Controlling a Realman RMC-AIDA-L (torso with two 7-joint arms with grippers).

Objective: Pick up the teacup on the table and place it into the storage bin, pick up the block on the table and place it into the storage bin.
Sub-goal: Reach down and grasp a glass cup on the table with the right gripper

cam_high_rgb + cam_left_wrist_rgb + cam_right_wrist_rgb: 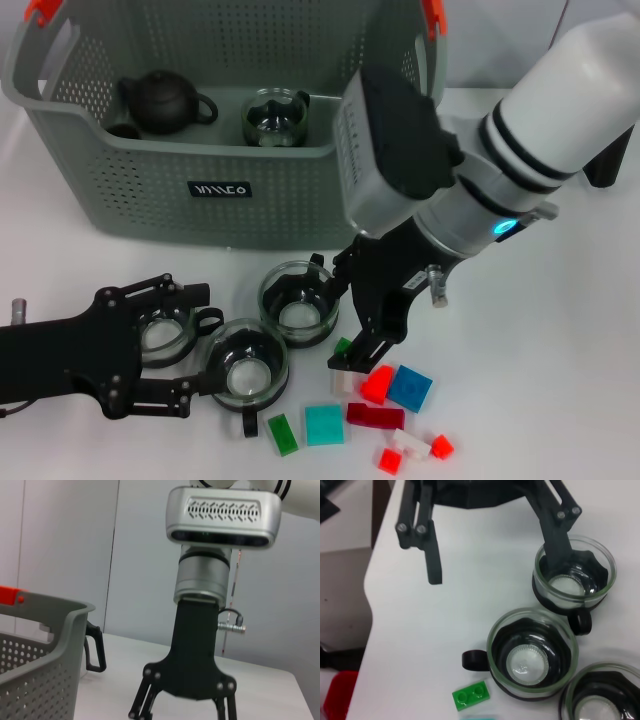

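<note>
Three glass teacups with black bases stand on the white table: left [165, 332], middle [248, 368] and right [297, 306]. My left gripper [195, 350] is open high above the left teacup [572, 575], and its far finger [555, 535] reaches over the rim. My right gripper [352, 330] is open and empty in the left wrist view [182, 714]. It hangs just above the near-side cluster of blocks, over a small green block [343, 349]. A red block [377, 383] and a blue block [410, 387] lie beside it. The grey-green storage bin [200, 165] stands behind.
The bin holds a black teapot [165, 100] and a glass vessel [275, 115]. More blocks lie near the front edge: teal [323, 424], green [283, 435], dark red [375, 415] and small red ones [390, 460]. The table edge [367, 595] is close to the left gripper.
</note>
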